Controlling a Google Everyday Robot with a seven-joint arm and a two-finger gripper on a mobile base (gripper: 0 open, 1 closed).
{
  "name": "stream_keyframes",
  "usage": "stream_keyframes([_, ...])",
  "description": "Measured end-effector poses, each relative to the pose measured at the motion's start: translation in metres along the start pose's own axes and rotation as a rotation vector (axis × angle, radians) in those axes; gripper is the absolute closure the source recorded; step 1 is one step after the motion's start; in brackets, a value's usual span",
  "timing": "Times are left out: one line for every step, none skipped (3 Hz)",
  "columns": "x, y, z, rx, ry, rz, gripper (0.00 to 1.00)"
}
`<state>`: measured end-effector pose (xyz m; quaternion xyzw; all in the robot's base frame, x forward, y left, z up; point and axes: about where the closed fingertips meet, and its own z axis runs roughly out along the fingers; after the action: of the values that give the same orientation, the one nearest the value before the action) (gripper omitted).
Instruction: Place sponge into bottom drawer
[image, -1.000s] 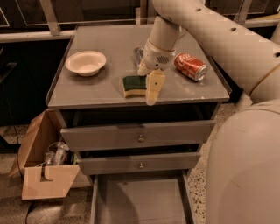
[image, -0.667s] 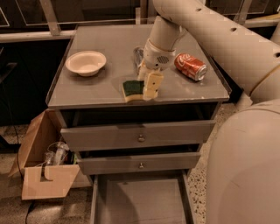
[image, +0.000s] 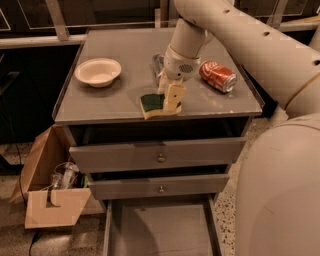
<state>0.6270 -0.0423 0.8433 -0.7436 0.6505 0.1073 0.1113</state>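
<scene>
Reaching down onto the cabinet top (image: 115, 102) in the camera view, the gripper (image: 170, 95) sits at the right end of the sponge (image: 151, 103). The sponge lies near the front edge with its green side up. The tool's pale body overlaps that end, so I cannot tell whether it has closed on the sponge or only rests against it.

The step in hand looks like the pick-up, with the carry not yet begun. The bottom drawer (image: 160, 230) stands pulled out below, its grey floor in view.

The next move calls for a sure hold and a lift off the top. Then comes a carry forward past the two upper drawers (image: 159, 155), and a descent into the open tray. The bowl (image: 98, 71) and cola can (image: 217, 76) stand well apart from that path.
</scene>
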Motion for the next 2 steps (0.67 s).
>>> stream_keyframes([-0.003, 0.005, -0.006, 0.030, -0.014, 0.004, 1.00])
stream_keyframes([-0.001, 0.028, -0.025, 0.087, -0.039, 0.026, 1.00])
